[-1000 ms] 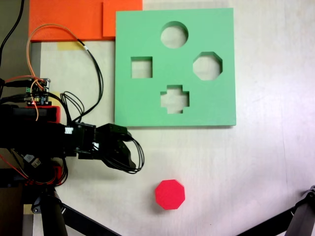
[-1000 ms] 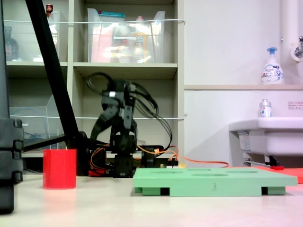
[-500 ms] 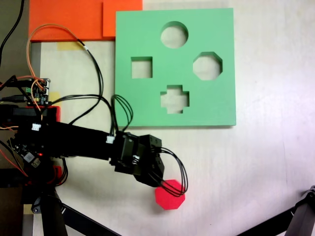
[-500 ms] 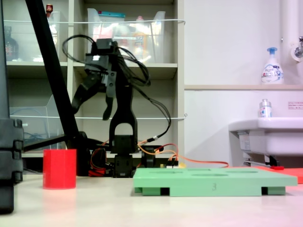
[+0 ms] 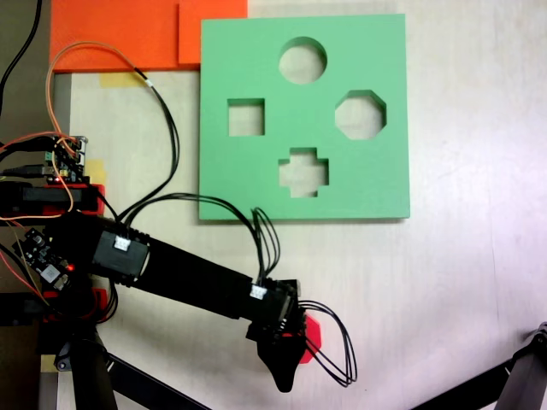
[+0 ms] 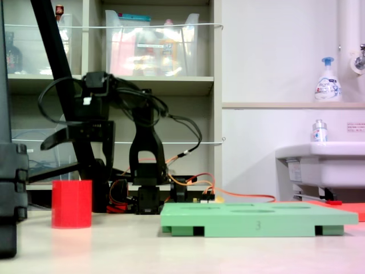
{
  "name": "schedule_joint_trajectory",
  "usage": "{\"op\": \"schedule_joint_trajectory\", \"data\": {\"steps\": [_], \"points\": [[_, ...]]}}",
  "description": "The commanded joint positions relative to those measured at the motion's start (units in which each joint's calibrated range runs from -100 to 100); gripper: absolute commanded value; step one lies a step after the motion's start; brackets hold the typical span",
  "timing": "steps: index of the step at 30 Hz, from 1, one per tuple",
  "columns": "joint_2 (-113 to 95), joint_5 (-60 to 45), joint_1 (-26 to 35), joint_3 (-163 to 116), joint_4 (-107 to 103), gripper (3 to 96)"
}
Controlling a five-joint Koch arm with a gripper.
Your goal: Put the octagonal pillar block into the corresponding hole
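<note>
The octagonal pillar block [image 6: 72, 204] is red and stands upright on the table, left of the board in the second exterior view. In the first exterior view only its right edge [image 5: 313, 333] shows from under the arm. My gripper [image 6: 75, 161] hangs open just above it, one finger swung out to the left and the other pointing down. From above, the gripper [image 5: 285, 357] covers most of the block. The green foam board [image 5: 256, 179] lies flat farther up the table, and its eight-sided corresponding hole [image 5: 360, 114] is empty.
The board also has round [image 5: 302, 60], square [image 5: 245, 117] and cross-shaped [image 5: 302, 172] cutouts. Orange foam sheets [image 5: 120, 34] lie at the top left, a wired circuit board [image 5: 64, 158] at the left edge. Black stand legs [image 5: 128, 380] cross the bottom corners.
The arm has stretched out and swung toward the red block; the gripper has come down from high up to just above it, now covering most of it from above.
</note>
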Motion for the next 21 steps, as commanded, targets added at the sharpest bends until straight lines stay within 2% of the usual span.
{"op": "schedule_joint_trajectory", "data": {"steps": [1,15,21], "points": [[2.9,-1.2,-0.7,4.0,-1.2,95.5],[18.0,-2.0,-1.8,3.7,6.6,94.3],[19.9,-2.0,-2.0,3.4,7.2,62.5]]}}
